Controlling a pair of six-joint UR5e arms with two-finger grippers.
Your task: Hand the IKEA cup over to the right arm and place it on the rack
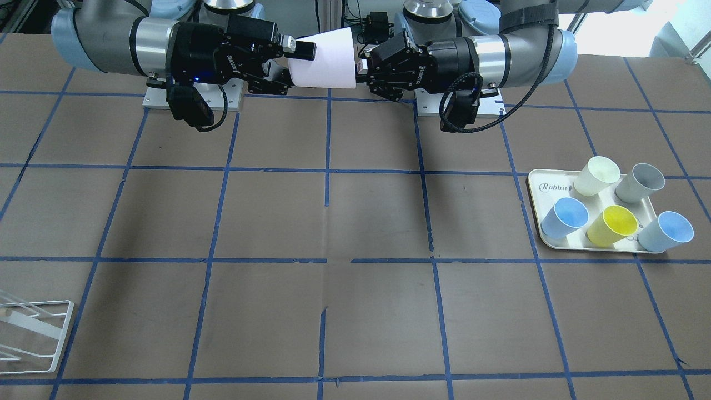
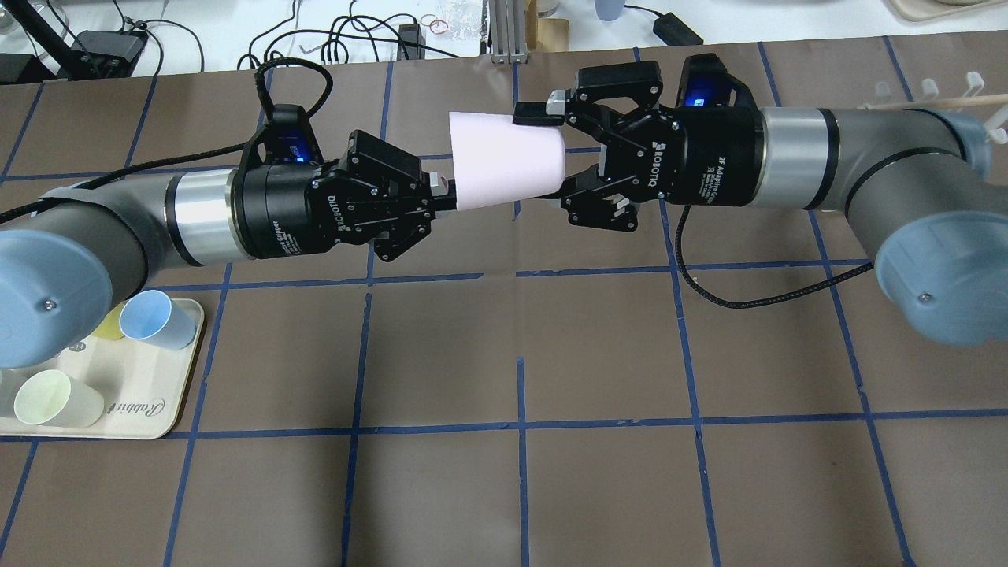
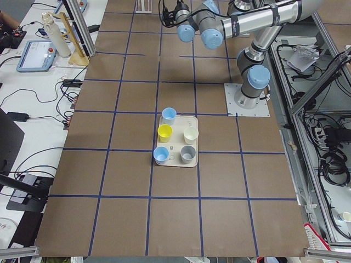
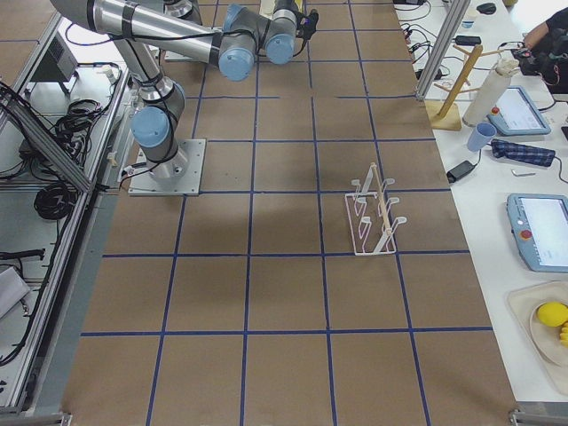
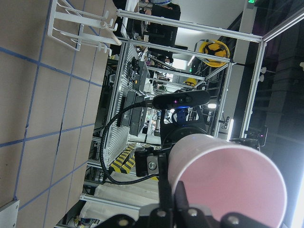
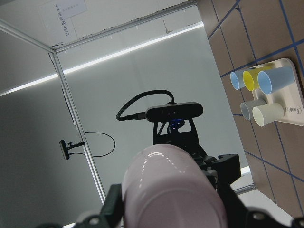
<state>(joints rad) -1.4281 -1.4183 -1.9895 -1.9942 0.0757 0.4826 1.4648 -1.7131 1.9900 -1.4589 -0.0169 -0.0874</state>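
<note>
The pale pink IKEA cup [image 1: 325, 58] lies on its side high above the middle of the table, between both grippers. It also shows in the overhead view [image 2: 504, 161]. My left gripper [image 2: 441, 193], on the arm with the ribbed cable, is shut on the cup's wide rim. My right gripper [image 2: 561, 153] straddles the narrow base and is closing on it. The cup fills much of the lower part of both wrist views [image 5: 228, 180] [image 6: 171, 190]. The white wire rack [image 1: 33, 333] stands on the table on my right side, far from both grippers [image 4: 377, 217].
A cream tray marked "Rabbit" [image 1: 541, 178] sits on my left side with several cups: two light blue, a yellow, a grey and a cream-white one. The brown table has a blue tape grid. Cables and benches lie beyond the table edges.
</note>
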